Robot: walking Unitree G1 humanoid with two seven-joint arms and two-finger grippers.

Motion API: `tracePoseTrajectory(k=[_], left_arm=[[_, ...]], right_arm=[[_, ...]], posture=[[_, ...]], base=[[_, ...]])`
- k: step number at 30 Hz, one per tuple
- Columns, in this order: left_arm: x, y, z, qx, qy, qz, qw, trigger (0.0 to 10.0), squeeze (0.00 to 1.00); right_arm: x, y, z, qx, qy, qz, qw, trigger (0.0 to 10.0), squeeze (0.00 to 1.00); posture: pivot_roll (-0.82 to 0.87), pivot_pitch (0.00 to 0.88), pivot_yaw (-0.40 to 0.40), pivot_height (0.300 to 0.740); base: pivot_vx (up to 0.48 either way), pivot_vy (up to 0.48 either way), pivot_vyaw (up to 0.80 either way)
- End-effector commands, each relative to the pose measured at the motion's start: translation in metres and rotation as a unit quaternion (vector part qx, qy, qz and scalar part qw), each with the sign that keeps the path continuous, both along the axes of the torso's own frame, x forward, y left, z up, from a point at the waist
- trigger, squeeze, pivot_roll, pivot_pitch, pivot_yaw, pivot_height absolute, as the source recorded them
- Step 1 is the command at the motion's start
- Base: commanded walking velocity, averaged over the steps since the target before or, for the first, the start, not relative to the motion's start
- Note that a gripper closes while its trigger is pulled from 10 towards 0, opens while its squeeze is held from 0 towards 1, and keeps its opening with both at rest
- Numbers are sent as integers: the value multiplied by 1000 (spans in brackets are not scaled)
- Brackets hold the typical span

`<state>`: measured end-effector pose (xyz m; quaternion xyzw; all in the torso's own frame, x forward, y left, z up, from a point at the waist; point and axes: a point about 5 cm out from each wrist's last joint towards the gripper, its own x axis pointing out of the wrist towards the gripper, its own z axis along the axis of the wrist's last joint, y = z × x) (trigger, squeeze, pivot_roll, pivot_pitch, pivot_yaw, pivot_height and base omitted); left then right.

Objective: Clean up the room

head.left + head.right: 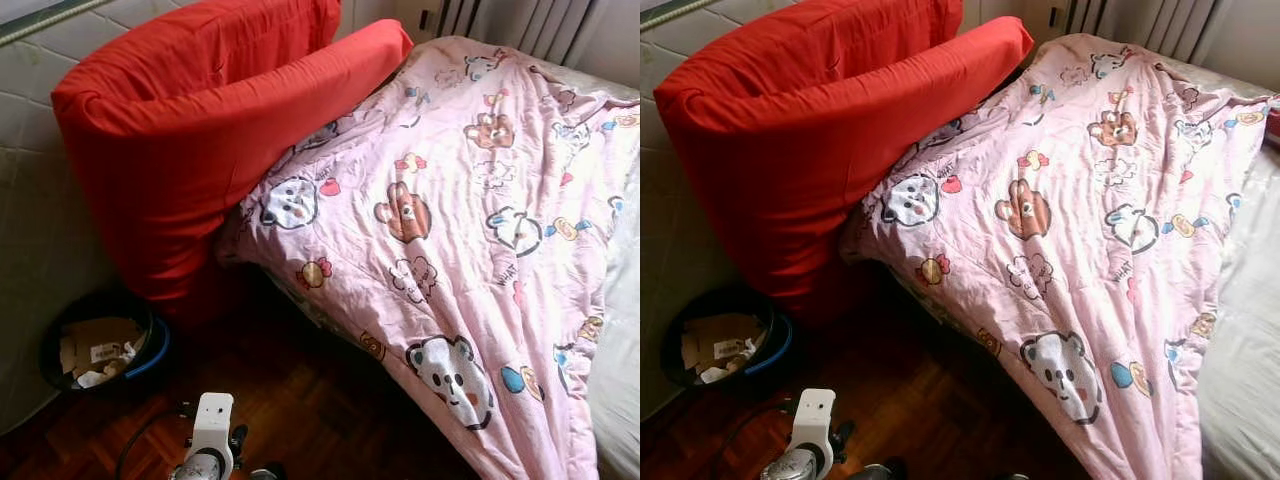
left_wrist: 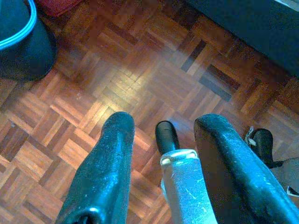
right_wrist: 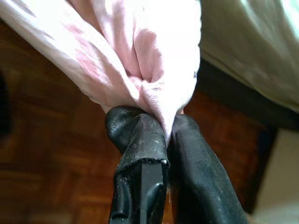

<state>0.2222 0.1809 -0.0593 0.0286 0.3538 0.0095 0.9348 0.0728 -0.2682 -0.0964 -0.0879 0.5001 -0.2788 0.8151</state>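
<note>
Half done at best, I'd say: right gripper (image 3: 163, 126) pinches a fold of the pink cartoon-print quilt (image 1: 450, 230) lying rumpled and skewed across the bed, left gripper (image 2: 163, 154) hangs spread and empty above the parquet floor (image 2: 140, 79).

Open parquet floor (image 1: 330, 400) lies near, between the dark bin (image 1: 100, 345) at near left and the bed edge at right; a gripper could pass there. Big red cushion (image 1: 200, 130) leans against the left wall, blocking the far left, its foot just beside the bin. Pink cartoon quilt (image 1: 450, 230) hangs over the bed's edge, closing the right side. Bin holds cardboard scraps (image 1: 95, 350).
</note>
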Motion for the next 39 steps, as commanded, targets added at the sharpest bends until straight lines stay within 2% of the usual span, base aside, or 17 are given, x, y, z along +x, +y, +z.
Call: tracePoseTrajectory(k=[1, 7, 16, 17, 18, 19, 39], left_arm=[[-9, 2, -6, 0, 18, 1, 1000, 10000, 0], [-9, 1, -6, 1, 17, -1, 1000, 10000, 0], [-9, 1, -6, 2, 15, -5, 1000, 10000, 0], [-9, 1, -6, 2, 15, -5, 1000, 10000, 0], [-9, 1, -6, 2, 15, -5, 1000, 10000, 0], [-9, 1, -5, 2, 14, -5, 1000, 10000, 0], [-8, 0, -5, 1, 12, -7, 1000, 10000, 0]], right_arm=[[-6, 1, -2, 8, 6, 0, 1000, 10000, 0], [-7, -2, -2, 10, 17, -13, 1000, 10000, 0], [0, -2, -1, 11, -3, -18, 1000, 10000, 0], [1, -1, -1, 14, -6, -18, 1000, 10000, 98], [2, 1, -1, 16, -7, -14, 1000, 10000, 596], [3, 2, -1, 16, -8, -11, 1000, 10000, 1000], [18, 6, 0, 26, -22, 2, 999, 10000, 1000]], posture=[[-32, 175, 1, 740], [-30, 173, 4, 740], [-27, 184, 10, 740], [-27, 184, 10, 740], [-27, 185, 11, 740], [-27, 186, 11, 740], [-25, 196, 14, 740]], base=[[0, 0, 0], [0, 0, 0], [0, 0, 0], [0, 0, 0], [0, 0, 0], [0, 0, 0], [0, 0, 0]])
